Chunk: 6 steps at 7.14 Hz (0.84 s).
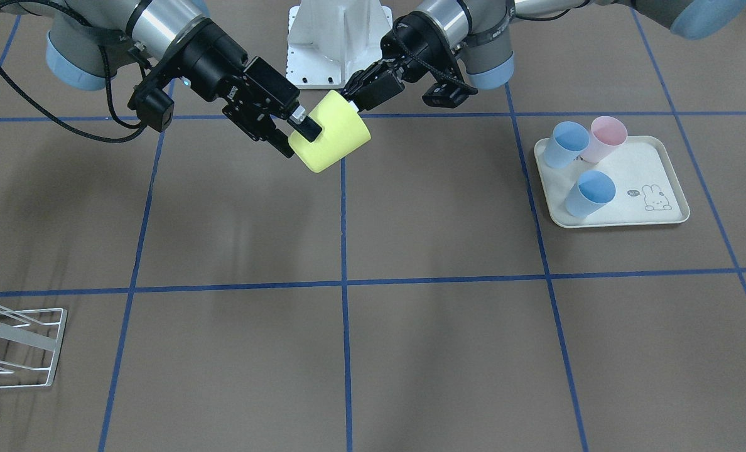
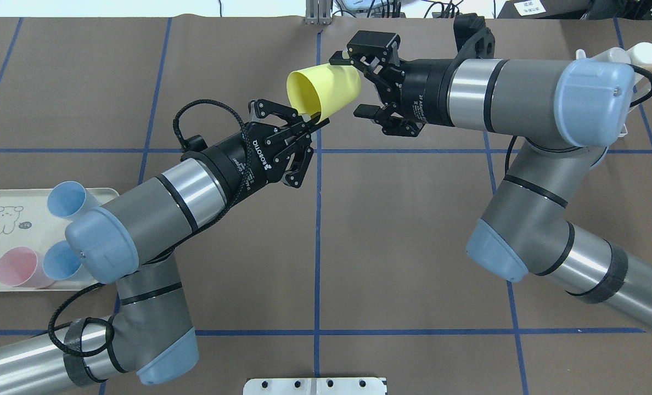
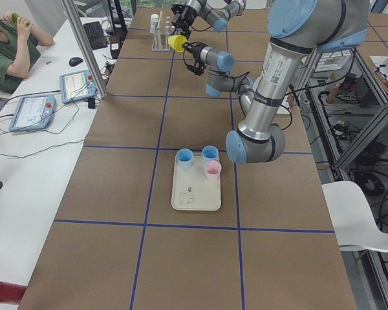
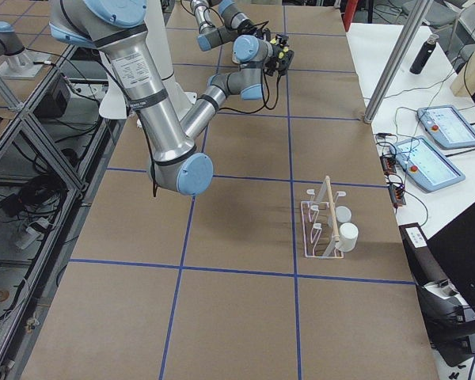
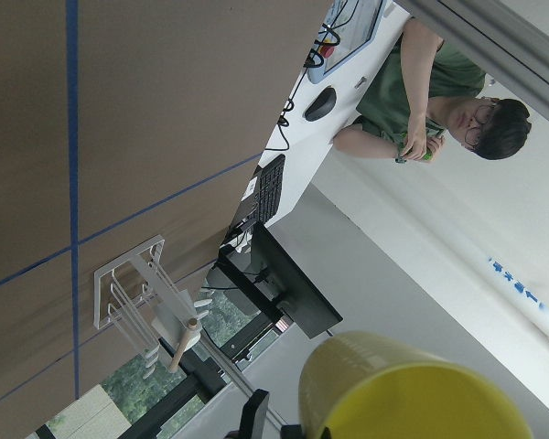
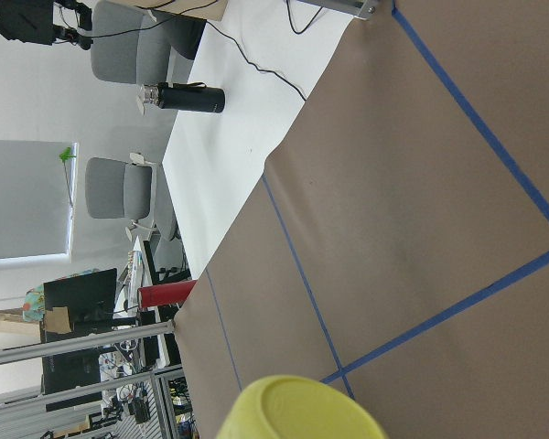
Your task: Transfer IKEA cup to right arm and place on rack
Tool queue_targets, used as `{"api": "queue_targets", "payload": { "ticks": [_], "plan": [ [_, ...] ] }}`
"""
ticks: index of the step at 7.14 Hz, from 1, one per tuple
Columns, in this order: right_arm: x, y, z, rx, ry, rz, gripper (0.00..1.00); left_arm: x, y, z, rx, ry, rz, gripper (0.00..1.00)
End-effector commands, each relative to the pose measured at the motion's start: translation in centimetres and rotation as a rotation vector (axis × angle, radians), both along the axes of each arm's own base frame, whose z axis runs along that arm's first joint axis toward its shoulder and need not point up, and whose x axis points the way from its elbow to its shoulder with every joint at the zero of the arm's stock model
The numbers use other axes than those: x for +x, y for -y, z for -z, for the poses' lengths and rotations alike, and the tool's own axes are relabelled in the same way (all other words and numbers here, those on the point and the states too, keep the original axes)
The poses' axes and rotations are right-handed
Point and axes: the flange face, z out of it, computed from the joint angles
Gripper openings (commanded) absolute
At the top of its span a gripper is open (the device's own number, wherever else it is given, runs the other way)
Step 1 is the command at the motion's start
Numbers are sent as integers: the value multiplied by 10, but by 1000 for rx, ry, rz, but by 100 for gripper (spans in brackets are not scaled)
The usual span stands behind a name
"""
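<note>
Upper middle, the right gripper (image 2: 353,84), jaws seemingly apart around the base of the cup (image 2: 320,90), should clamp squarely before the left gripper (image 2: 314,118), pinched on the rim, lets go.

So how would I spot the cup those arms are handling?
Over the brown table, the left arm and right arm reach towards each other. The cup hangs between them, tipped sideways. It is the only yellow one; two blue cups and a pink cup sit on a cream tray.
</note>
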Motion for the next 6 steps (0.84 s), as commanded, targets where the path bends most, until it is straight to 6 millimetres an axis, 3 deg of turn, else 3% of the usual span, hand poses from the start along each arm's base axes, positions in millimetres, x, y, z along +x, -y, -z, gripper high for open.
{"api": "queue_targets", "payload": {
  "ticks": [1, 2, 3, 4, 5, 6],
  "plan": [
    [0, 0, 0, -1, 0, 0, 100, 11, -8, 6, -8, -5, -1, 0],
    [-2, 0, -1, -3, -2, 2, 97, 12, -9, 12, -6, -12, -1, 0],
    [-2, -1, 0, -1, 0, 4, 69, 12, -9, 12, -6, -15, -2, 0],
    [-2, -1, -1, -1, -2, 3, 1, 11, -9, 11, -1, -13, -1, 51],
    [-2, 0, -1, 1, -3, 5, 0, 10, -8, 10, 1, -8, 5, 100],
    [-1, 0, -2, 2, -5, 1, 0, 9, -7, 10, 1, -7, 9, 100]
  ]
}}
